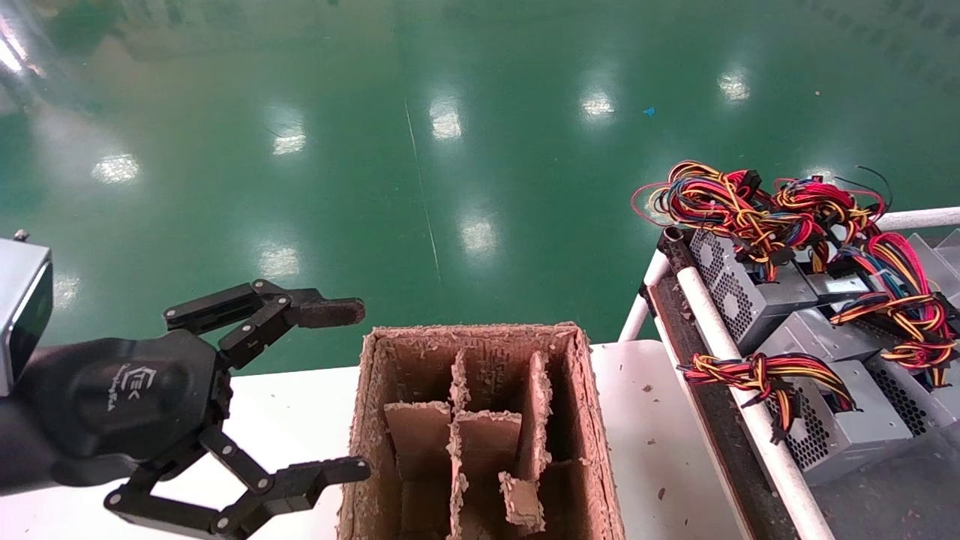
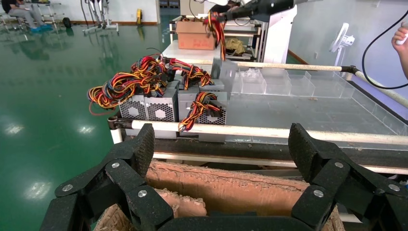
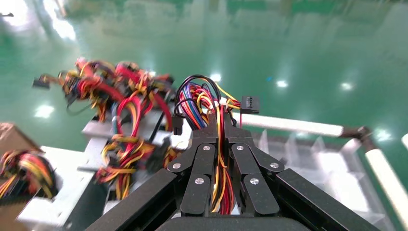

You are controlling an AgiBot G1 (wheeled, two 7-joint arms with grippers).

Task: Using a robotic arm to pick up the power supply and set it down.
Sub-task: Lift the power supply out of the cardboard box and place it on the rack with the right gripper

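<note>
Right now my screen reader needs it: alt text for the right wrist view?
The right gripper is shut on a wire bundle of red, yellow and black leads, above grey units with bushy wires and a green floor.

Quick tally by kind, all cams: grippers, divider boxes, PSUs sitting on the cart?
Grippers: 2, left gripper open beside the box, right gripper shut on a wire bundle
Divider box: 1
Power supplies on the cart: at least 4; wires hide the rest
Total: at least 7
</note>
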